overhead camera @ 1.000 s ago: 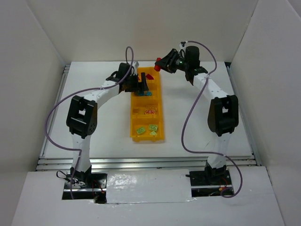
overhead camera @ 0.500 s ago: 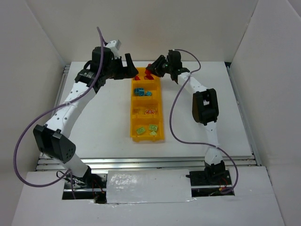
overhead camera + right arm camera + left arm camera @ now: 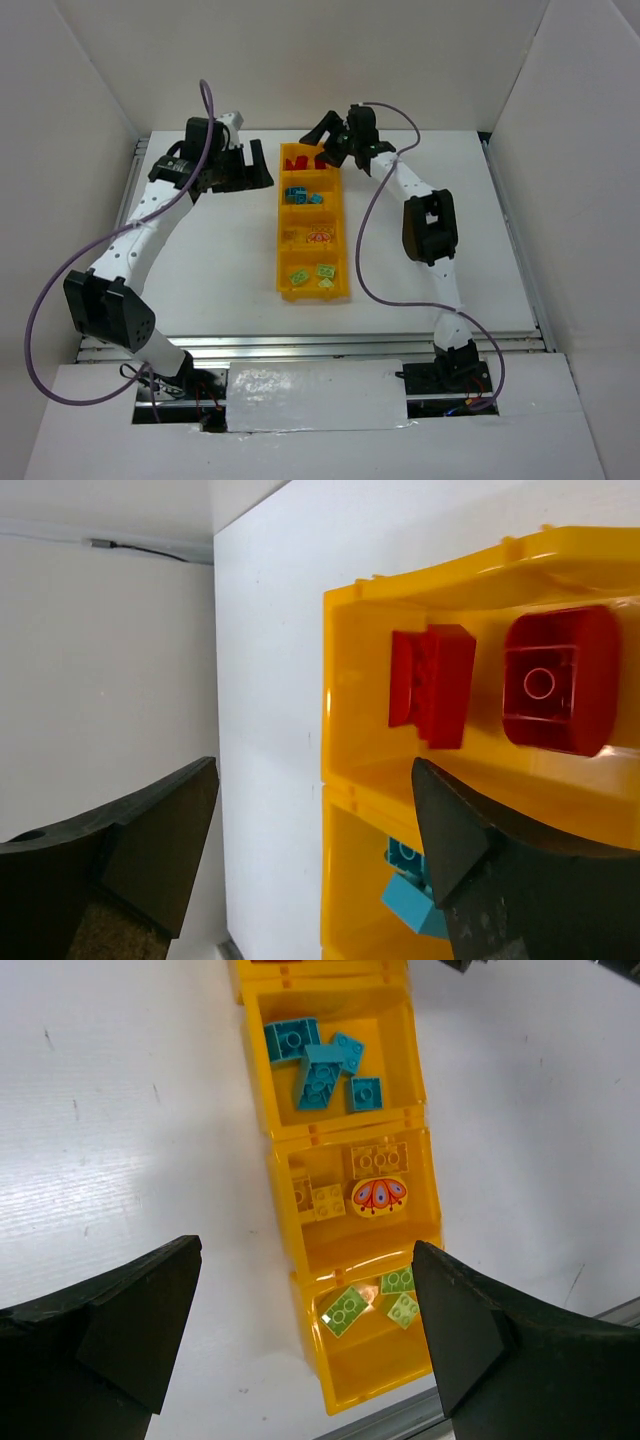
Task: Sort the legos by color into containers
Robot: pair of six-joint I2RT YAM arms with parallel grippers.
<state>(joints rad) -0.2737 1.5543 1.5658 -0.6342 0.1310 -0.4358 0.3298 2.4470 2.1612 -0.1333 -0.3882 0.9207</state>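
The containers form one long yellow-orange bin [image 3: 282,245] of four compartments in the middle of the table. Red legos [image 3: 303,159] lie in the far compartment, then teal legos [image 3: 298,194], yellow legos [image 3: 318,238] and green legos [image 3: 312,273] nearest. My right gripper [image 3: 326,144] hangs open and empty over the far end; its wrist view shows two red legos [image 3: 432,685] resting in the bin [image 3: 336,670] and teal ones [image 3: 405,878] below. My left gripper [image 3: 257,168] is open and empty, left of the bin, looking down on teal [image 3: 322,1060], yellow [image 3: 378,1158] and green legos [image 3: 347,1310].
An orange oval piece with a pattern [image 3: 379,1196] lies among the yellow legos. White walls enclose the table on three sides, and a metal rail [image 3: 300,345] runs along its near edge. Purple cables loop from both arms.
My right gripper has opened and the red lego it carried now lies in the far compartment. My left gripper has drawn a little further left, away from the bin.
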